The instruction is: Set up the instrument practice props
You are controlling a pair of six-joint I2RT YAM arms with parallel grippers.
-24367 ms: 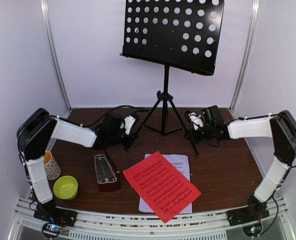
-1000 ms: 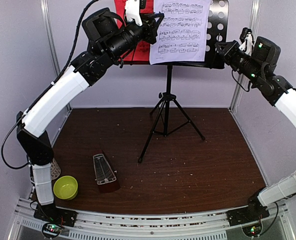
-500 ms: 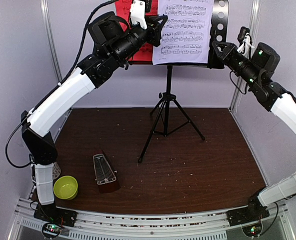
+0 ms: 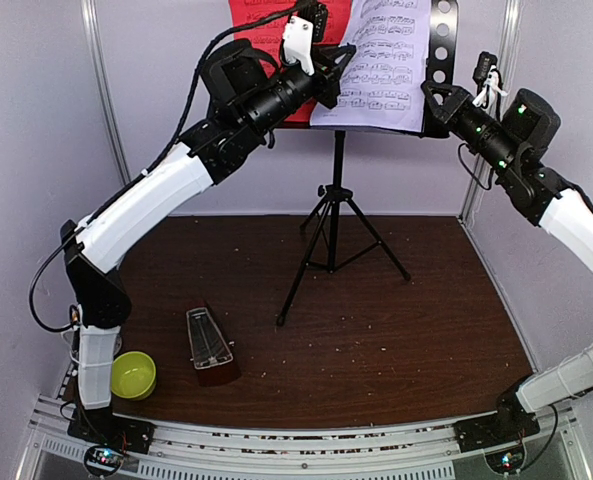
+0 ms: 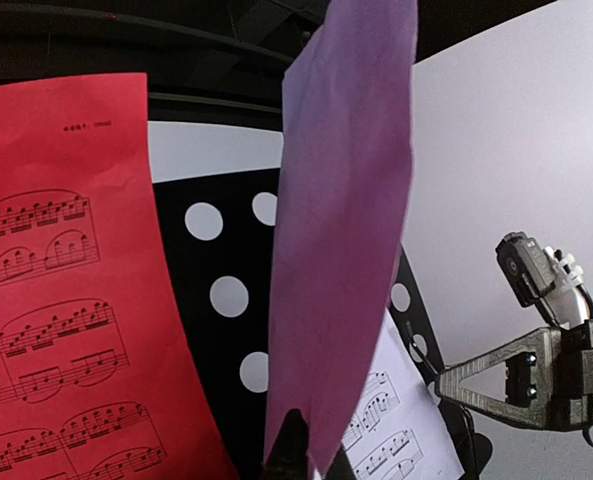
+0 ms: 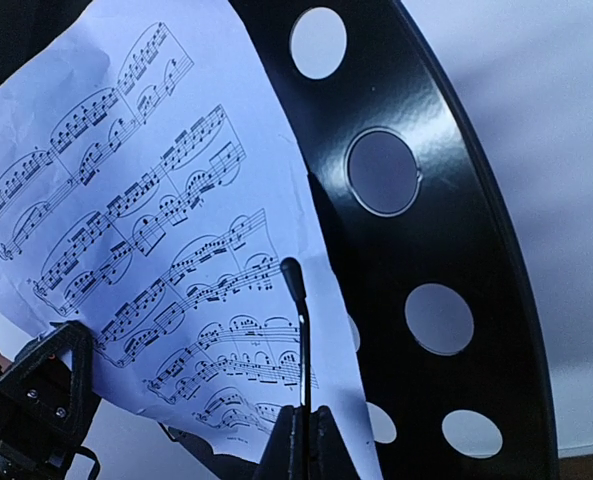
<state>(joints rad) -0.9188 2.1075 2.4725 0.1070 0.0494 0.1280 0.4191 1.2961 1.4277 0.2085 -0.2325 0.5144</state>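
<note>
While both arms reach up to the desk (image 4: 442,40) of the music stand (image 4: 333,192), I see the white sheet (image 4: 381,60) on the desk's right half, tilted, its left edge standing fwd off the black perforated plate. My left hand (image 4: 332,82) is clamped on that left edge near the bottom. From the left wrist cam the paper shows almost edge-on, back side toward the lens, pinched btwn the closed fingers at the bottom of the view.

My right hand (image 4: 428,93) sits at the sheet's lower right, by the desk's right rim. Its fingers are closed on the stand's thin black page-holder rod, and in the right wrist cam the rod's tip lies across the printed face near the paper's right edge. Can't tell whether paper is caught btwn them or only touched.

On the desk's left half is the red sheet (image 4: 261,18), just beside the white one and partly hidden behind the left arm in the top view. The left wrist cam shows it flat against the plate, w/ holes visible btwn the two sheets. So the desk carries both sheets.

The stand is on its tripod at back centre of the tabletop (image 4: 436,330). At front left is the metronome (image 4: 210,347), well apart from the tripod legs, clear cover on. Just left of it, not touching, is the yellow-green bowl (image 4: 132,375); only its own plain inside shows.
</note>
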